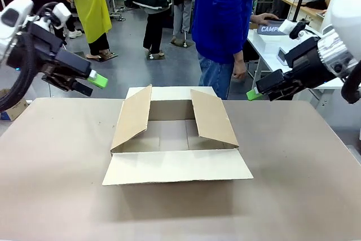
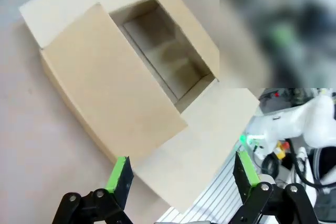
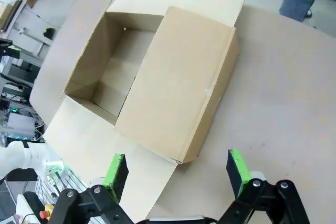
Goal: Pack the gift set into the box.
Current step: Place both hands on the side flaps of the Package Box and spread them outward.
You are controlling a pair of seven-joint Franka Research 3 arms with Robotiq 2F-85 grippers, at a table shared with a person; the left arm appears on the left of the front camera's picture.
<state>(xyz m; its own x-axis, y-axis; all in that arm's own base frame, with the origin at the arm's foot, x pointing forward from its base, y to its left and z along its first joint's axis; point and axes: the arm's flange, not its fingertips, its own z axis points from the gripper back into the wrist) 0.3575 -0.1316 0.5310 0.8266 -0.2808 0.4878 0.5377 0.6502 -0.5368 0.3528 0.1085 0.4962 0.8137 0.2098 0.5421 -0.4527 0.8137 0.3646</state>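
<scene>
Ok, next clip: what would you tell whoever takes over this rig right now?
Left gripper: open, holding nothing, raised above the table's left edge.
Right gripper: open, holding nothing, raised at the right.
Box: mid-table, flaps open, inside bare.
Person: stands at the far side.
Done: box open and ready.
Left: the gift set has yet to go in.

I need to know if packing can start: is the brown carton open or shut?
Open: the large brown corrugated cardboard carton has its four flaps apart, and its bare inside floor shows between them.
</scene>
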